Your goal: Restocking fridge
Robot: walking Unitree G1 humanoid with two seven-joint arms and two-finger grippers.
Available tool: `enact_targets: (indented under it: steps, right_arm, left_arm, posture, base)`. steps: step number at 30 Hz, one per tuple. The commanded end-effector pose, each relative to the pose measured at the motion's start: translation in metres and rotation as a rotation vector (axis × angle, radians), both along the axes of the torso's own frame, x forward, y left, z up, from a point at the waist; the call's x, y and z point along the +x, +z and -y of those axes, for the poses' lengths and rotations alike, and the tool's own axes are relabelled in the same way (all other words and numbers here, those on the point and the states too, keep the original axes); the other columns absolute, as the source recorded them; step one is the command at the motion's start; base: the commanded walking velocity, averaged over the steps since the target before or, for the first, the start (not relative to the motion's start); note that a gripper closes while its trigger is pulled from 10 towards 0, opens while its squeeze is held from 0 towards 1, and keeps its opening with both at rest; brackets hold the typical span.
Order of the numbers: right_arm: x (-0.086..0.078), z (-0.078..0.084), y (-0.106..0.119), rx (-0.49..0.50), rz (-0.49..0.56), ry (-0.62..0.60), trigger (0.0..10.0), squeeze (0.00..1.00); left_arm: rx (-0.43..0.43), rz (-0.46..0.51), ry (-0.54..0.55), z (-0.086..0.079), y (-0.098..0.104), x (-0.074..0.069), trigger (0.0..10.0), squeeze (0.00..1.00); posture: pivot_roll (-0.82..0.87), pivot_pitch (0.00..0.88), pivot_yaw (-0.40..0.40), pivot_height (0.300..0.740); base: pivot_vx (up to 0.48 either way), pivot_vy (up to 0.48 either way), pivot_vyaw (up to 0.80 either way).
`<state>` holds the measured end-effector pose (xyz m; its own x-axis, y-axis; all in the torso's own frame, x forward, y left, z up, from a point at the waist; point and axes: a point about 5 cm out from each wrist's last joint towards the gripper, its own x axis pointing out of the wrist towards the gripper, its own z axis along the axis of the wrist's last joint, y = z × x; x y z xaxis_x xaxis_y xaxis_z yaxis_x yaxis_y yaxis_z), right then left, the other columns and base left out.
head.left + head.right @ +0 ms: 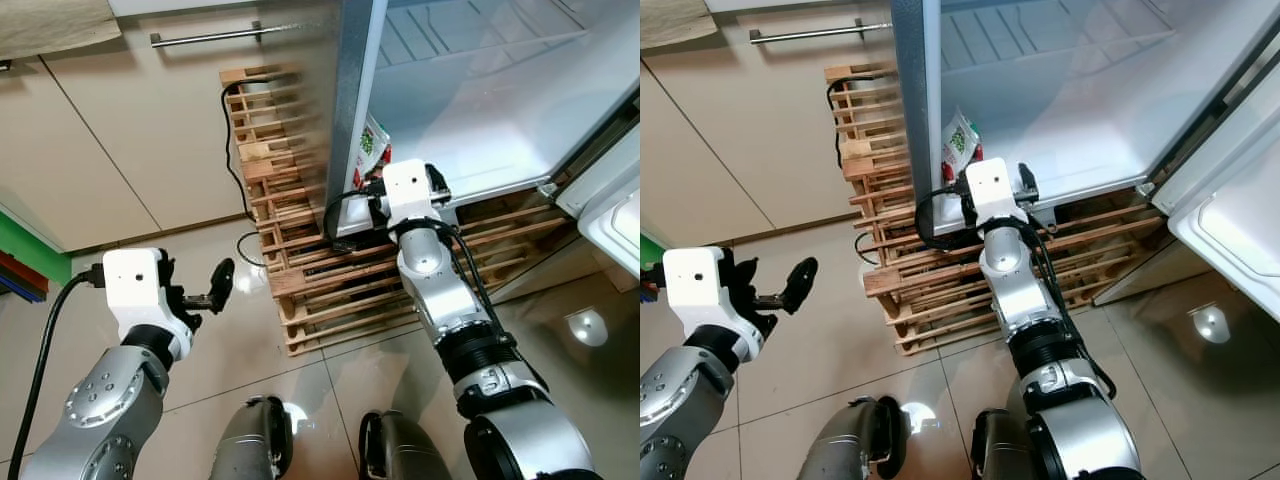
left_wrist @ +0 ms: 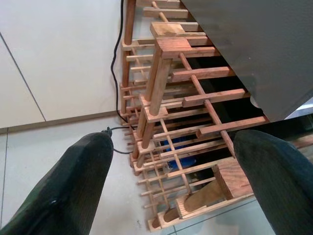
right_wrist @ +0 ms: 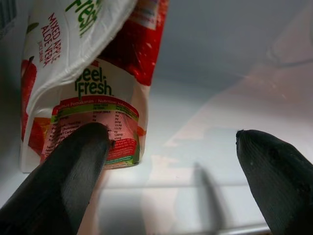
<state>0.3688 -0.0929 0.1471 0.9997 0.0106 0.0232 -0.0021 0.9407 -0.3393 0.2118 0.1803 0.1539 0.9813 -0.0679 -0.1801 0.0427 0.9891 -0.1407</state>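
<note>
We count one juice carton in one open fridge — nothing more on its shelf. Beneath sits one stack of wooden pallets, one black cable alongside — and two grippers: left gripper, right gripper.

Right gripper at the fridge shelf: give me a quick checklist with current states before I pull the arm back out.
1. Right gripper released: ok, its two black fingers are spread wide with nothing between them.
2. Red, white and green juice pouch on the white fridge shelf: ok, its base rests on the shelf, near the fridge's left edge.
3. Pouch upright: cannot tell; it seems to lean in the right wrist view.
4. Finger clearance: cannot tell, one finger overlaps the pouch's lower edge; contact unclear.
5. Left gripper out of the way: ok, open, above the floor tiles beside the wooden pallet stack.
6. Fridge door open: ok.
</note>
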Motion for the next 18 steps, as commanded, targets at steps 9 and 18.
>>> enact_targets:
  steps: [9, 18]
  right_arm:
    - [-0.004, 0.004, 0.0, 0.105, -0.039, 0.02, 10.0, 0.04]
    - [-0.046, 0.02, -0.009, 0.105, -0.106, 0.018, 10.0, 0.0]
  left_arm:
    - [-0.008, -0.001, -0.008, 0.007, -0.004, 0.005, 10.0, 0.0]
    - [-0.032, -0.02, -0.129, 0.022, -0.012, 0.025, 10.0, 0.0]
  posture:
    - [0.07, 0.204, -0.058, 0.711]
    - [0.03, 0.081, -0.028, 0.711]
  base:
    - [0.0, 0.0, 0.0]
    - [0.0, 0.0, 0.0]
